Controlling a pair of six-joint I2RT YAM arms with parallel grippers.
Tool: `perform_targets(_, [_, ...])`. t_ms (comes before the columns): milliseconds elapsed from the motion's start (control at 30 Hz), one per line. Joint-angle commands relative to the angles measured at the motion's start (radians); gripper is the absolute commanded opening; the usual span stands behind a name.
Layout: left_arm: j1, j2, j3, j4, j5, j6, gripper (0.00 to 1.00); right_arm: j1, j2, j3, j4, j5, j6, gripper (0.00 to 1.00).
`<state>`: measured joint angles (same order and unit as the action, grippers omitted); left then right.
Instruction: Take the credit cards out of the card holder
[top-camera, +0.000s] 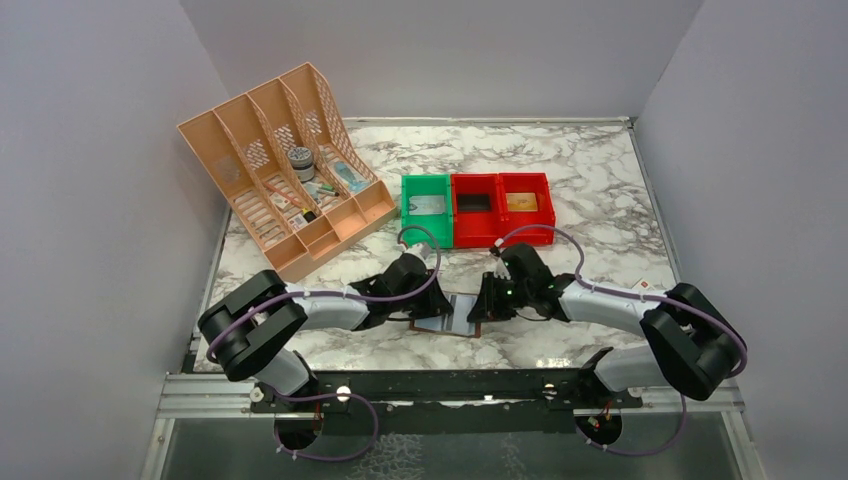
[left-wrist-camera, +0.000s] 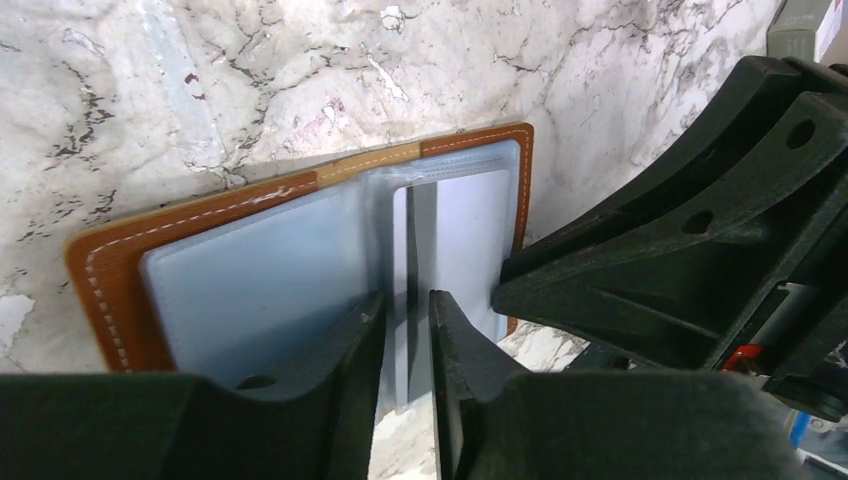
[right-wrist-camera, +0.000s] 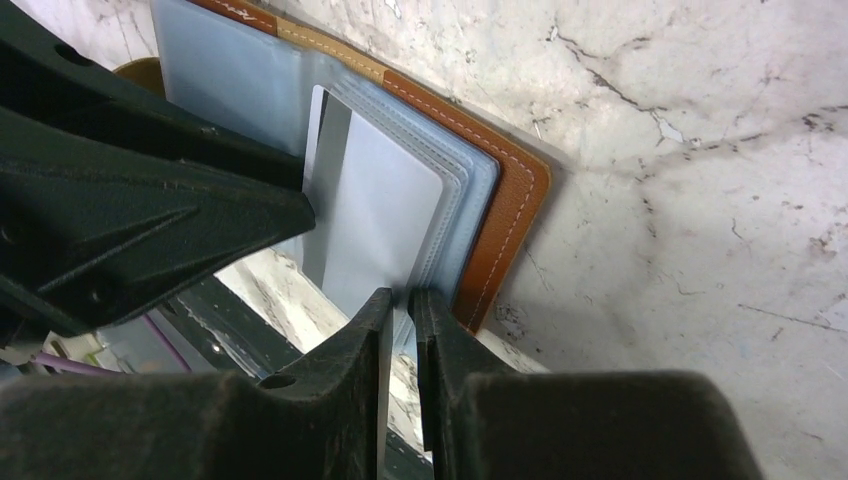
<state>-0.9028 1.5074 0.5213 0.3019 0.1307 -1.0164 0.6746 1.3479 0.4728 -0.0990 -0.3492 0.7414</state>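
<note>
Two grippers crowd the card holder (top-camera: 458, 316), which lies open on the table (top-camera: 600, 165) between the left gripper (top-camera: 435, 306) and the right gripper (top-camera: 482, 303). Behind it, the green bin (top-camera: 406, 200) holds something pale, and the red bins (top-camera: 476, 238) hold a dark item and a yellowish one.

From the left wrist, your fingers (left-wrist-camera: 345, 345) stand slightly apart astride a sleeve edge; whether they grip cannot be told. The credit cards (left-wrist-camera: 462, 235) sit in soft sleeves.

From the right wrist, your fingers (right-wrist-camera: 445, 345) nearly meet at the sleeves' near edge, grip unclear. Expect light, stiff, slick cards; pinch an exposed edge.
</note>
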Motion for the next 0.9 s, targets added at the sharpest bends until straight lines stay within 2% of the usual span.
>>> perform_targets(0, [0.002,0.018,0.021,-0.015,0.045,0.020,0.27,0.004,0.059,-0.040,-0.012,0.095,-0.007,0.16])
perform_targets(67, [0.002,0.028,0.025,-0.012,0.056,0.024,0.24,0.005,0.061,-0.036,-0.009,0.091,-0.007,0.16])
perform_targets(200, [0.001,0.006,0.028,-0.040,0.023,0.025,0.00,0.005,0.055,-0.025,-0.021,0.118,-0.010,0.16])
perform_targets(633, [0.004,-0.104,0.015,-0.135,-0.083,0.032,0.00,0.004,0.069,0.050,-0.084,0.241,-0.076,0.15])
perform_targets(867, [0.009,-0.107,0.004,-0.146,-0.099,0.029,0.00,0.003,0.063,0.094,-0.109,0.228,-0.123,0.16])
